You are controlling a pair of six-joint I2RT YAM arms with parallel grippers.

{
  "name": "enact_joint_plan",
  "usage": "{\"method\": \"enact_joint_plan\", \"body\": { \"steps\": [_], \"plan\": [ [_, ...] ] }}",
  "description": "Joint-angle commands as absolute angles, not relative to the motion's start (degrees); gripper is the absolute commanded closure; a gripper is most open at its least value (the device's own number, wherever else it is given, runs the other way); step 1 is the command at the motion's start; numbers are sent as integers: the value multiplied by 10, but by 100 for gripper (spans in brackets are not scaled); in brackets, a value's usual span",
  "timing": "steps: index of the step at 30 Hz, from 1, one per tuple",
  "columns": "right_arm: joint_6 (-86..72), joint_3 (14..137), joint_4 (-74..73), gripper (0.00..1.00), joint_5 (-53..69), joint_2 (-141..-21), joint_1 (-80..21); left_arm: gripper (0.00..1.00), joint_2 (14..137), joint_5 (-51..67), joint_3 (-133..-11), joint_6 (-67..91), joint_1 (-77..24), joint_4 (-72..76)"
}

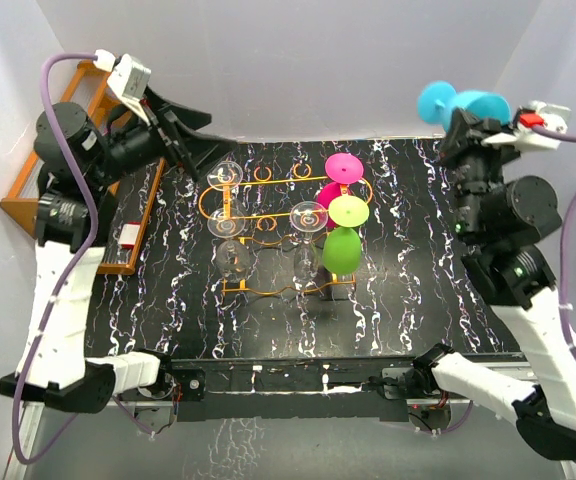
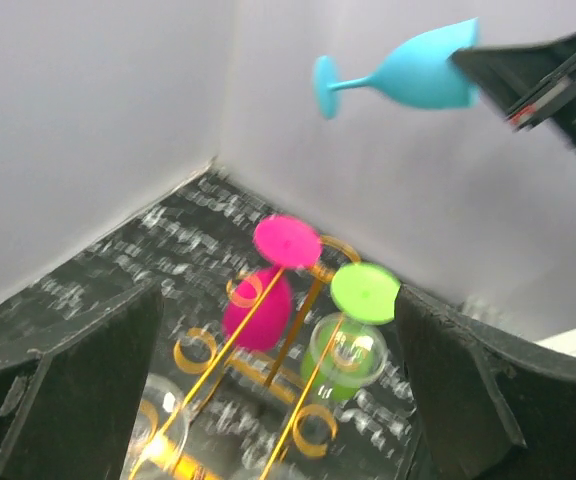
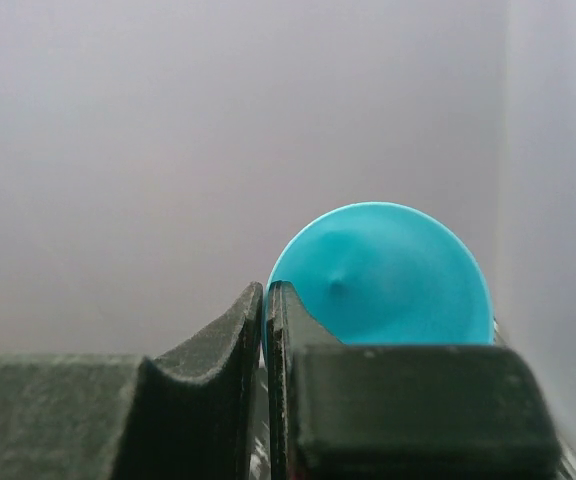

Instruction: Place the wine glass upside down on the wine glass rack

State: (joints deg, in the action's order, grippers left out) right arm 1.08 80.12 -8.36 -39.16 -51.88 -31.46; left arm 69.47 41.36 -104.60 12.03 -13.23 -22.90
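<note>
The wine glass rack (image 1: 268, 232) is an orange-gold wire stand in the middle of the black marbled table. A pink glass (image 1: 342, 170), a green glass (image 1: 346, 235) and clear glasses (image 1: 309, 218) hang upside down on it. My right gripper (image 1: 476, 124) is shut on the bowl rim of a blue wine glass (image 1: 448, 101) and holds it on its side, high at the far right, apart from the rack. The blue glass also shows in the right wrist view (image 3: 388, 280) and the left wrist view (image 2: 408, 75). My left gripper (image 1: 196, 135) is open and empty above the rack's far left end (image 2: 298, 400).
A stepped brown wooden shelf (image 1: 63, 190) stands at the table's left edge, under the left arm. White walls close the back and sides. Another clear glass (image 1: 225, 176) hangs at the rack's far left corner, close to my left gripper.
</note>
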Motion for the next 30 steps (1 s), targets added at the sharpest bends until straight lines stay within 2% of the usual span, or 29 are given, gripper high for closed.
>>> {"method": "enact_joint_plan", "body": {
  "steps": [1, 5, 12, 20, 27, 30],
  "plan": [
    [35, 831, 115, 92, -250, -566, -315, 3, 726, 482, -1010, 389, -129, 113],
    [63, 771, 323, 92, -123, -584, -315, 4, 777, 452, -993, 514, -133, 244],
    [19, 725, 562, 92, -106, -631, -315, 3, 857, 428, -1076, 552, -159, 268],
    [-48, 697, 682, 92, -42, -655, -314, 3, 921, 399, -1152, 536, -217, 231],
    [-131, 658, 746, 92, -94, -645, -315, 5, 1002, 367, -1288, 470, -291, 203],
    [-158, 615, 856, 92, -84, -646, -315, 6, 1036, 348, -1340, 445, -324, 189]
  ]
}}
